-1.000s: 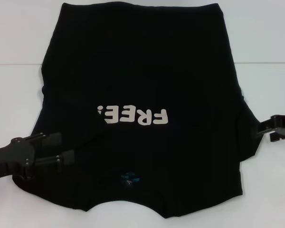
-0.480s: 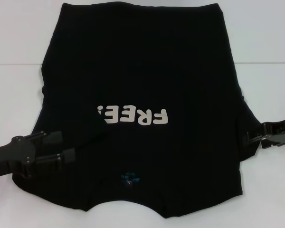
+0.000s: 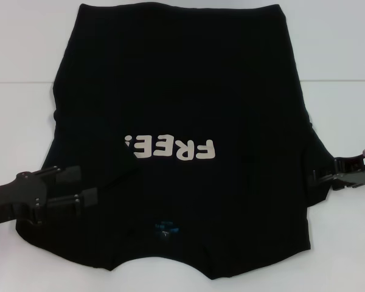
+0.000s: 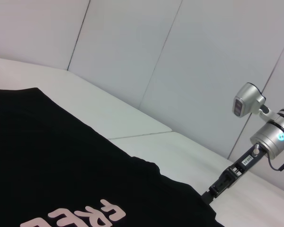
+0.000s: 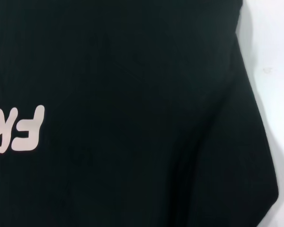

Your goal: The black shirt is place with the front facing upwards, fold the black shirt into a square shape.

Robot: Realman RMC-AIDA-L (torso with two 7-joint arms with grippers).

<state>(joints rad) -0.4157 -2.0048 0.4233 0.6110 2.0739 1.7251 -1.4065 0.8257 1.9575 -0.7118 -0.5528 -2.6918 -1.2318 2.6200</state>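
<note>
Left gripper, fingers spread, hovers lower left over the black shirt; right gripper touches its right edge, grip unclear.

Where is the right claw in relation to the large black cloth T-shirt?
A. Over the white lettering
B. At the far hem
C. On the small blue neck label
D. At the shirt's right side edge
D: in the head view the right claw meets the black cloth T-shirt at its right side edge.

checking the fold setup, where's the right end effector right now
In the head view the right end effector is at the right edge of the black shirt, level with the white lettering, on the sleeve area.
</note>
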